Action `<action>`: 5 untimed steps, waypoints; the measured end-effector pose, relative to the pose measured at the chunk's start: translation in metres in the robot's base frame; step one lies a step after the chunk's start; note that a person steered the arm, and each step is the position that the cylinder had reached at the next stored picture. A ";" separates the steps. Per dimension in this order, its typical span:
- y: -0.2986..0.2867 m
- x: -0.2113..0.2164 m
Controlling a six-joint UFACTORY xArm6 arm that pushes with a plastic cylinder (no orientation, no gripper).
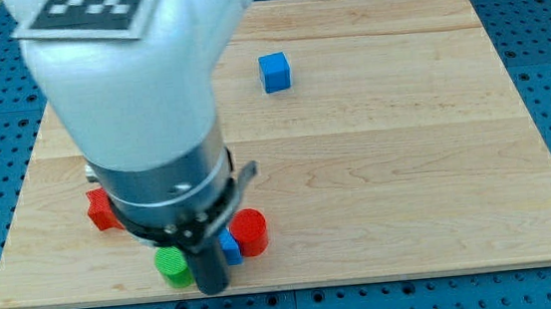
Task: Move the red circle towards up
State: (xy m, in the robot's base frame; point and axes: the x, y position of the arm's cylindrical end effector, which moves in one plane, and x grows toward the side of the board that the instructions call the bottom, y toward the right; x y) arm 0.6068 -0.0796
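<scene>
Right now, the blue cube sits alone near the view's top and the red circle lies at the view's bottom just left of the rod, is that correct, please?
Not quite: the camera view shows the red circle just right of the rod, not left, near my tip. The blue cube does sit alone near the view's top.

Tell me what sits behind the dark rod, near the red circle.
Behind the rod, a small blue block peeks out, touching the red circle; its shape is mostly covered. A green cylinder sits left of my tip.

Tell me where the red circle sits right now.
The red circle sits near the board's bottom edge, left of centre, just right of a small blue block and my tip.
</scene>
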 end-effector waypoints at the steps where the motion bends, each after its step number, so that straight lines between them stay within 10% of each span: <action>1: -0.046 -0.015; 5: 0.026 -0.001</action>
State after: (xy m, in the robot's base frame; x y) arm 0.6061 -0.0533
